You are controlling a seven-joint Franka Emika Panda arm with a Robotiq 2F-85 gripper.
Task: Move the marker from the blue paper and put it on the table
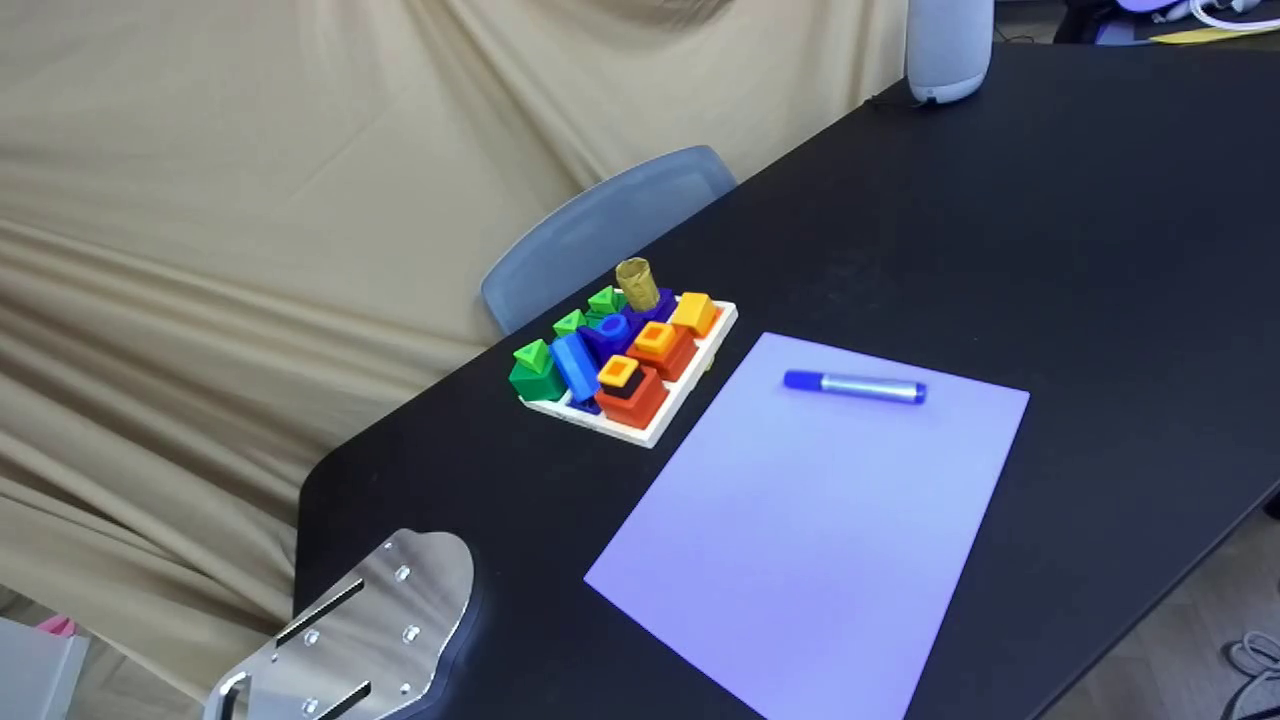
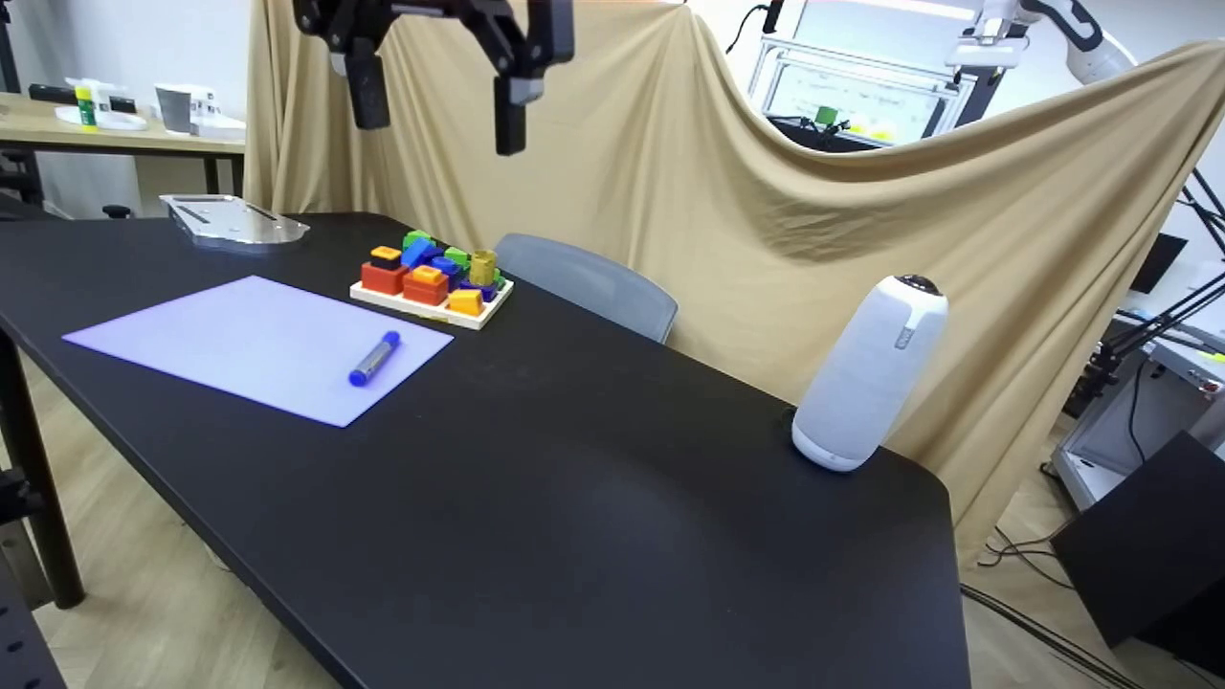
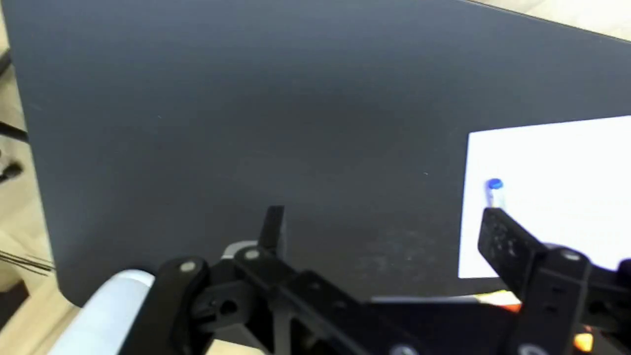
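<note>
Seemingly not begun: must grasp blue marker pen [image 1: 855, 386] on lavender-blue paper [image 1: 815, 540], lift, set on black desk [image 2: 593, 545]. Hovers with hand [image 2: 440, 129] spread wide, empty.

The table [image 2: 612, 536] has a smooth matt top, and the blue paper [image 1: 800, 560] looks smooth and matt too. The marker [image 1: 870, 388] seems plastic, bit of shine on the barrel. The metal plate [image 1: 370, 630] is the flashy one, polished almost mirror-like. The backdrop [image 2: 766, 268] is creased cloth, the chair [image 1: 620, 225] looks like smooth plastic, the floor [image 2: 172, 612] wood-look, and the gripper [image 2: 440, 137] has a dull finish. The blocks [image 1: 633, 398]: plastic or painted wood, hard to say.
</note>
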